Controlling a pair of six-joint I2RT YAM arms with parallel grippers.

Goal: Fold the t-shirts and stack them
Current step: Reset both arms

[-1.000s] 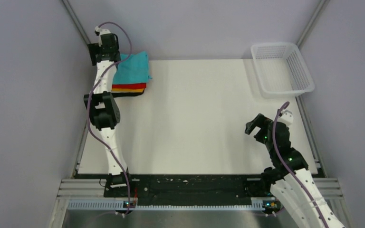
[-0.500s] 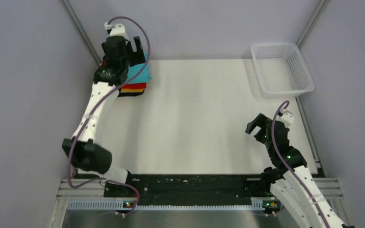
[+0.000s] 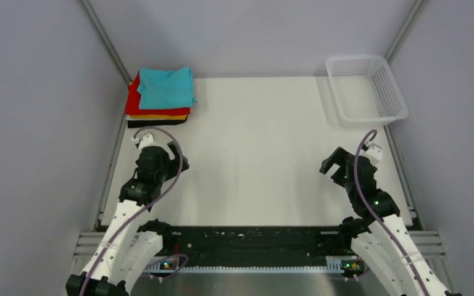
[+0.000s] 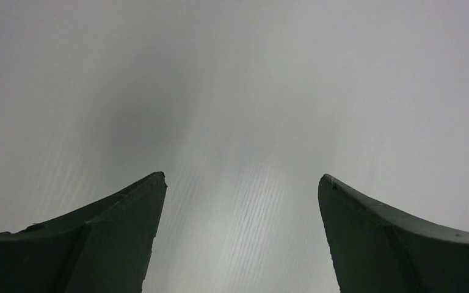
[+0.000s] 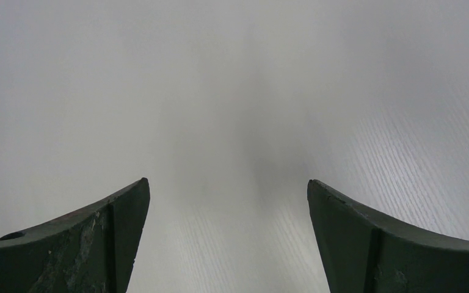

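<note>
A stack of folded t-shirts lies at the table's far left corner. The turquoise t-shirt (image 3: 166, 87) is on top, over the red one (image 3: 137, 105), a thin orange edge (image 3: 165, 116) and the black one (image 3: 155, 122) at the bottom. My left gripper (image 3: 171, 161) is open and empty, pulled back near the left edge, well in front of the stack. Its view (image 4: 240, 183) shows only bare white table between the fingers. My right gripper (image 3: 330, 164) is open and empty over the right side of the table, with only bare table in its view (image 5: 227, 186).
A white plastic mesh basket (image 3: 365, 90) stands at the far right corner. The white table (image 3: 259, 148) has purple walls on the left, back and right. A black strip with the arm bases runs along the near edge.
My left arm has drawn back from over the stack at the far left corner to near the front left, uncovering the turquoise shirt on top. The right arm has stayed put.
</note>
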